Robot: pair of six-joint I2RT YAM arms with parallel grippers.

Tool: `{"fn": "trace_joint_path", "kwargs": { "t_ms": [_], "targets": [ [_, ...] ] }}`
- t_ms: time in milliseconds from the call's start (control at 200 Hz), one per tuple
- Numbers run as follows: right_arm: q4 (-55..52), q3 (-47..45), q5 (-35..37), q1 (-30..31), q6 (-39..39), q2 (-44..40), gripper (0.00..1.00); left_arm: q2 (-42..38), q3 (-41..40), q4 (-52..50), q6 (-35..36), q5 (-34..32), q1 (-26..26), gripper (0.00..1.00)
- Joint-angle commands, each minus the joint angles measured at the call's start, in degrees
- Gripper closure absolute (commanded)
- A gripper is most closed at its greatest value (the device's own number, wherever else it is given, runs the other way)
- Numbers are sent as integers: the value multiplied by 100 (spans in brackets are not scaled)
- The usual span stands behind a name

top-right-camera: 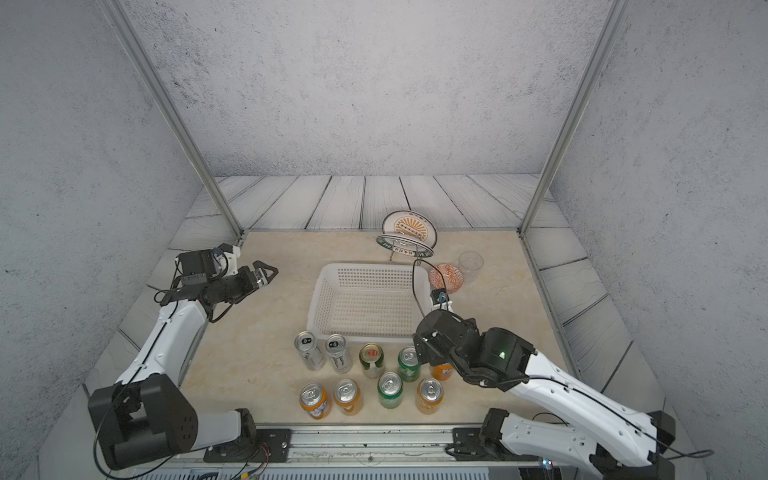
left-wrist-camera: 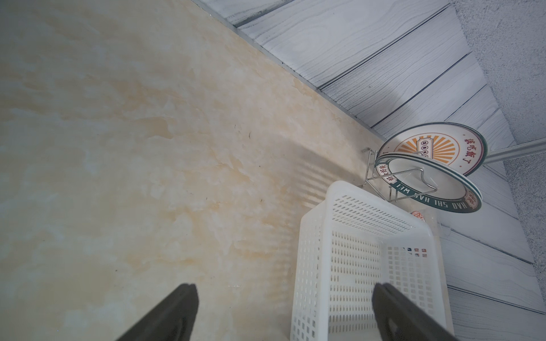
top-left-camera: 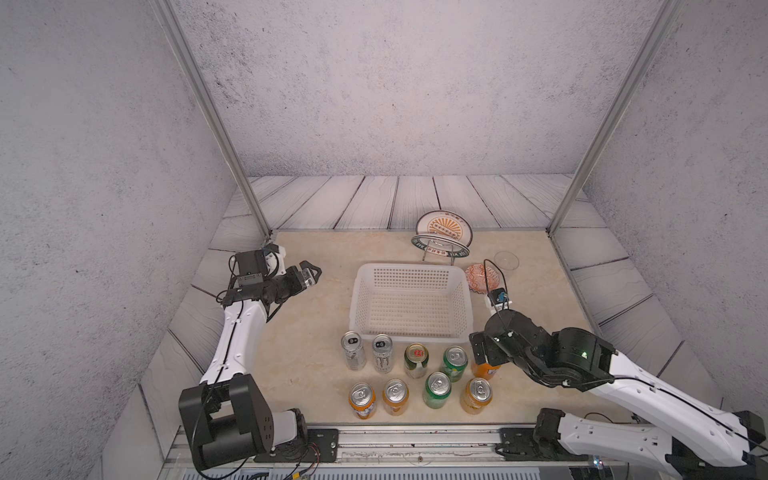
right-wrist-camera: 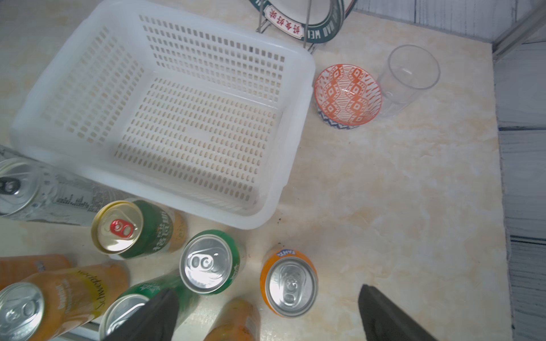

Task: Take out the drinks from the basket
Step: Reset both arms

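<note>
Right wrist view shows the right pincer (right-wrist-camera: 267,304) spread clear of the orange can (right-wrist-camera: 288,283) at lower centre, which stands on the surface (right-wrist-camera: 384,192) outside the empty basket (right-wrist-camera: 298,127), so the job looks done; the left pincer (left-wrist-camera: 283,292) idles spread too.

Both top views: high over robot base, looking down and forward across whole tabletop (top-left-camera: 324,316), near-identical framing. Left wrist camera: looking obliquely down on marble, facing white basket (left-wrist-camera: 310,251) and plates on wire rack (left-wrist-camera: 443,189); height hard to judge. Right wrist camera: close, steeply down on basket, orange can (right-wrist-camera: 291,285), patterned bowl (right-wrist-camera: 348,94). Basket shared by all four.
</note>
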Motion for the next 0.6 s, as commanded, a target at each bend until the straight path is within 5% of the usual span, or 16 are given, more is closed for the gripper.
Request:
{"fn": "trace_joint_path", "kwargs": {
  "t_ms": [0,195,595],
  "targets": [
    [200,173,-107,-541,-919,-140,1,48,75,9,-5,40,64,1],
    [835,266,70,-1321,-1782,-37,1,72,74,20,9,31,59,1],
    [2839,-584,-1190,-4064,-2483,286,0,109,77,20,5,50,59,1]
  ]
}}
